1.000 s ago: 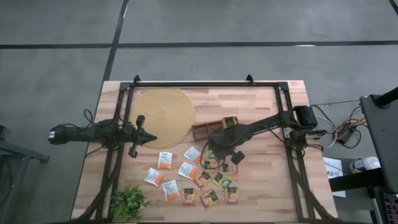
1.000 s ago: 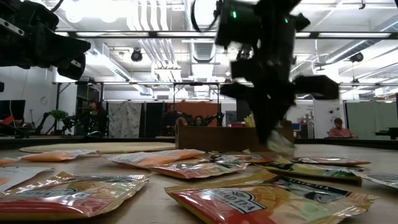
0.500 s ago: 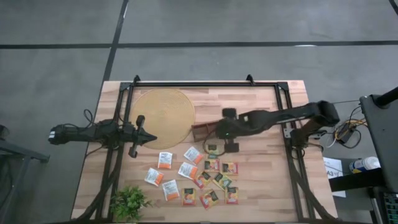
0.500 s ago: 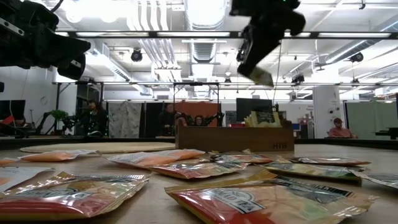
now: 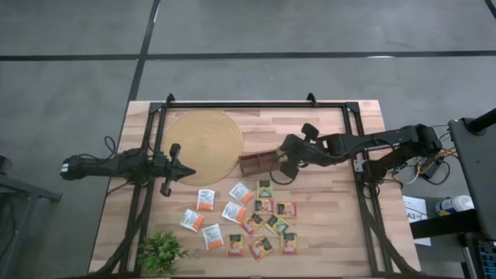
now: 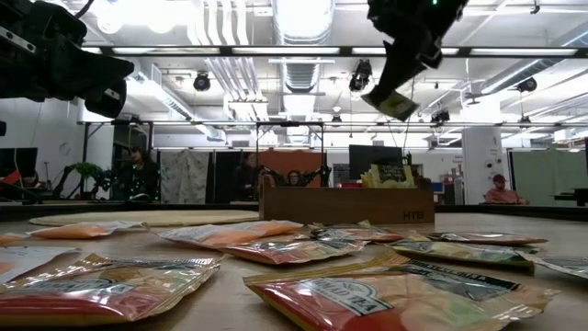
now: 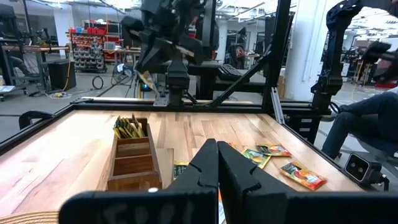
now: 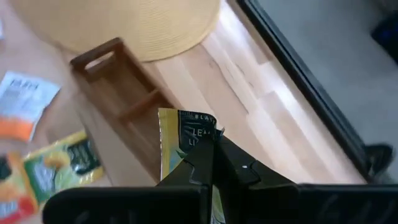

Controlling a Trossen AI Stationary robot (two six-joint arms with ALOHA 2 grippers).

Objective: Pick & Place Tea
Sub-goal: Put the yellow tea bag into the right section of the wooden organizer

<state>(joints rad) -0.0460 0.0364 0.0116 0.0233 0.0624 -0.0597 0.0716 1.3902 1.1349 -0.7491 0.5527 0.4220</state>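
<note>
The yellow-edged dark green tea sachet [image 8: 183, 146] carries partly hidden white letters, "LEA" beneath a smaller line that cannot be made out. Print on the other sachets is too small to read.

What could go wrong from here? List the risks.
1. The right gripper pinches the green tea bag only by one edge, high above the table; it might slip out.
2. The tray end section already holds upright bags, so the new one may jam or miss.
</note>
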